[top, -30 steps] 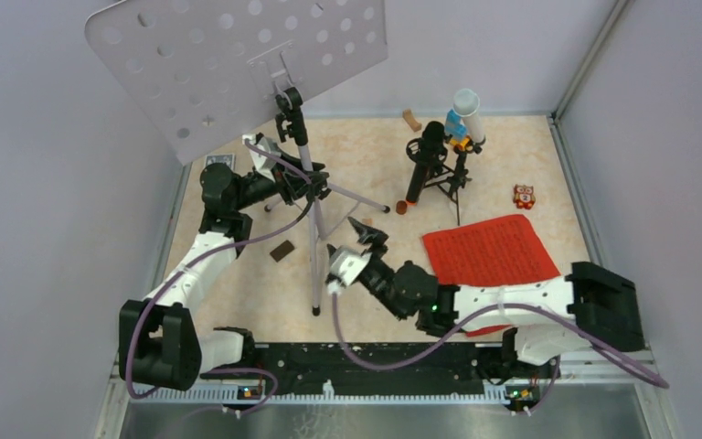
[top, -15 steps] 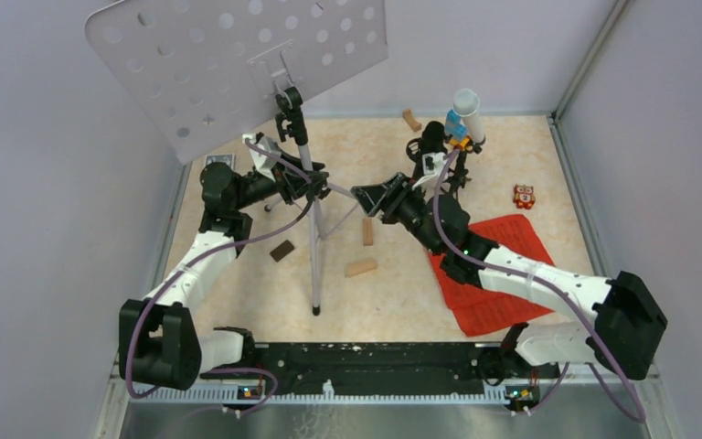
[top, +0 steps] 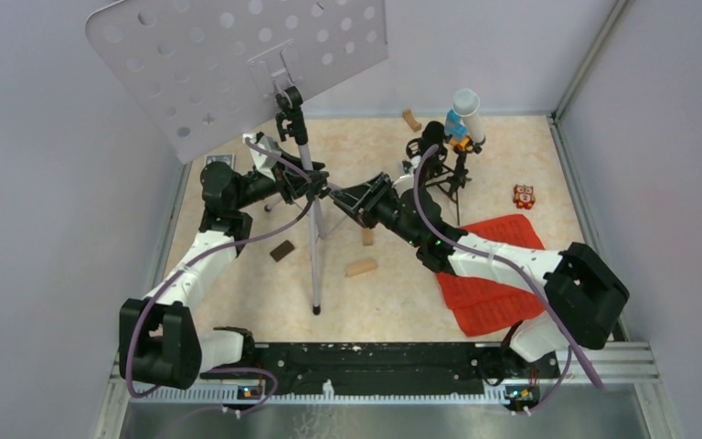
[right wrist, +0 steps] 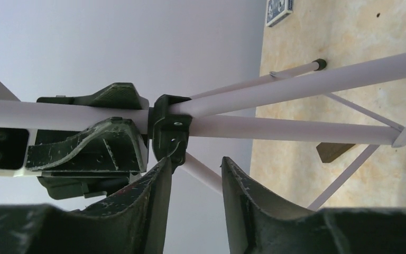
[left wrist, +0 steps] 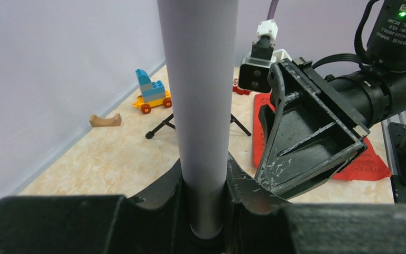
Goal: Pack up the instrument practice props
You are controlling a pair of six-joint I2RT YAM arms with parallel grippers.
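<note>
My left jaws were clamped on the tripod pole (left wrist: 198,132), my right jaws stood apart with nothing between them, short of the stand.

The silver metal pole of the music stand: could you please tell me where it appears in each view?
Top external: silver metal pole, upper left of centre.
Left wrist: the pole, centre, upright.
Right wrist: the pole, horizontal, upper left.
Shared landmark: the left end effector clamped on it.
</note>
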